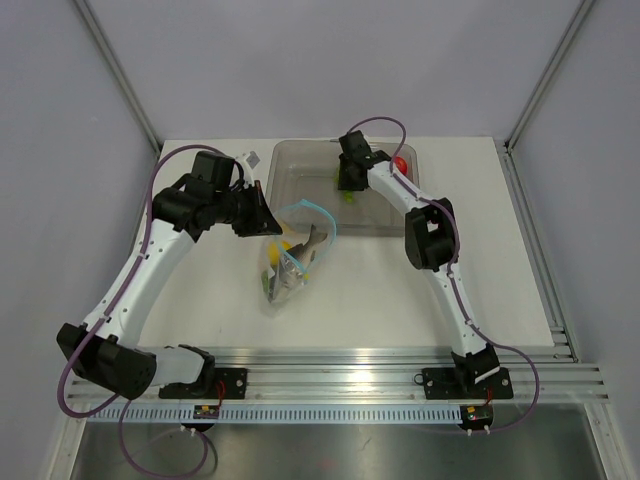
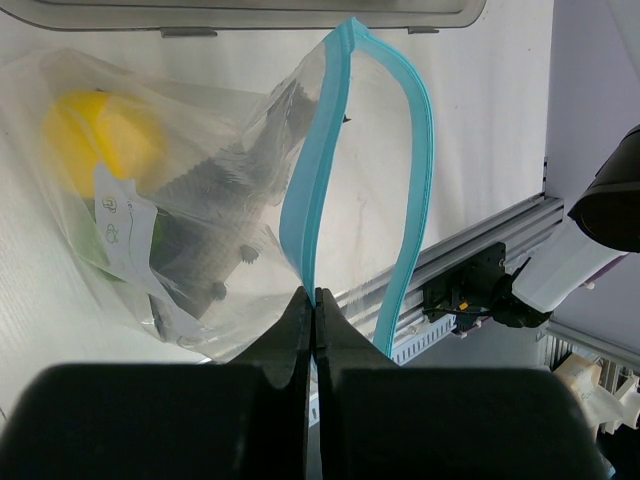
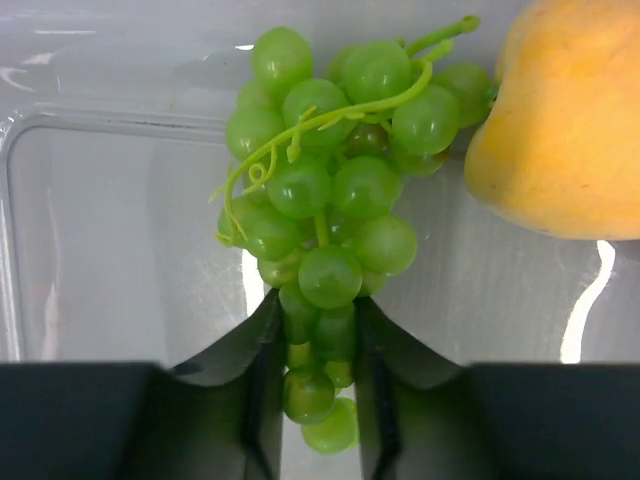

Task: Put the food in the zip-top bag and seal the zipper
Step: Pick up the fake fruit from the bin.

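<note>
The zip-top bag point(image 1: 283, 285) hung from the left gripper over the white table point(image 1: 400, 290) just in front of the clear tray point(image 1: 300, 170), its mouth turned toward the tray and standing open, so that the teal zipper point(image 2: 422, 150) formed a loop. Inside the bag were the grey fish point(image 1: 302, 262) and a yellow fruit point(image 2: 100, 135), pressed against the crinkled plastic. The left gripper point(image 2: 315, 300) was closed tight on the zipper at one end of the loop, pinching the strip between its fingers. In the tray, the grape bunch point(image 3: 325, 200) lay touching an orange-yellow fruit point(image 3: 560, 120), and a red fruit point(image 1: 401, 163) sat in the tray's far right corner. The right gripper point(image 3: 318, 345) reached down into the tray, its two fingers clasping the lower grapes of the bunch from both sides.
</note>
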You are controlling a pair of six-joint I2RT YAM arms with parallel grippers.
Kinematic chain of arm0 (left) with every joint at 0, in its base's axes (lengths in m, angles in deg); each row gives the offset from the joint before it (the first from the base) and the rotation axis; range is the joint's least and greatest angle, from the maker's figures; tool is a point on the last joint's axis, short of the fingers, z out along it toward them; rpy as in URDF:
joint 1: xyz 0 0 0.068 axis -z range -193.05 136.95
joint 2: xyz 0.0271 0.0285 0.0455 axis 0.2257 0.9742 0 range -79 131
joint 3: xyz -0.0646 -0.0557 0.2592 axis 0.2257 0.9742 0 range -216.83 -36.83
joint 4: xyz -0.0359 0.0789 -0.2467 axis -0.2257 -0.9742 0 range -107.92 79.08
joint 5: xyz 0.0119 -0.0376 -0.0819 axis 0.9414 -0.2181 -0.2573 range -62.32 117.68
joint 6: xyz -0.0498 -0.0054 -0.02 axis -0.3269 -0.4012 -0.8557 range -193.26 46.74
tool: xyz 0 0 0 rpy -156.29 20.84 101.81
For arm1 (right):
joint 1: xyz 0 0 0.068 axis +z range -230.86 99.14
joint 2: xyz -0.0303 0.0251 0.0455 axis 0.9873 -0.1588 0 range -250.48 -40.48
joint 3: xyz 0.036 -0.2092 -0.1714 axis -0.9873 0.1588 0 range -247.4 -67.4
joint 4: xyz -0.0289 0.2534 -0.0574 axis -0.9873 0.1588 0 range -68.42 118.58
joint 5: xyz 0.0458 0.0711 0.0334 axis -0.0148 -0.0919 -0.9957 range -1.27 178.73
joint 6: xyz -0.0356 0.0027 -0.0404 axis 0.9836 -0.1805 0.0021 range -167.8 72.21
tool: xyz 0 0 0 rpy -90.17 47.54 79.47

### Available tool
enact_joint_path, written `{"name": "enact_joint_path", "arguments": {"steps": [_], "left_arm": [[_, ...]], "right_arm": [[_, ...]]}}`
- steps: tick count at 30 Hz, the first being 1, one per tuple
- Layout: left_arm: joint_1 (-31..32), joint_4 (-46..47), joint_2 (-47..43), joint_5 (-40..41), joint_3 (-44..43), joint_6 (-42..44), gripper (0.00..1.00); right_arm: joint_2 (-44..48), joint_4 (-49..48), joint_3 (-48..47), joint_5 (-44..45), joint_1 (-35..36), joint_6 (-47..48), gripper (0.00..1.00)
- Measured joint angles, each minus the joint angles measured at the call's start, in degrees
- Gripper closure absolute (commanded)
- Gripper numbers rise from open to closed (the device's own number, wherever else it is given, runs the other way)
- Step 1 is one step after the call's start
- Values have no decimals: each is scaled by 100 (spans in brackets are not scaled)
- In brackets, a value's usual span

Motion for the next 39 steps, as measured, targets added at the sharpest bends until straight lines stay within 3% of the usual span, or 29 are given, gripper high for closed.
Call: {"name": "enact_joint_path", "arguments": {"steps": [4,9,17,24,30,39], "left_arm": [[0,2,0,2,0,2,100],[0,7,0,2,0,0,100],[0,55,0,-2,2,-2,100],[0,111,-4,2,2,-2,100],[0,190,-90,13,52,-4,100],[0,271,-140,11,155,-20,100]], "right_arm": [[184,-269,369,-55,0,11,87],[1220,-538,1690,-372,0,-9,94],[4076,-907,3694,-831,11,-59,94],[5869,-640,3967,-798,586,20,94],[6406,-240,3995,-975,1613,98,94],[6448,2,4258,-1432,2199,50,94]]}}
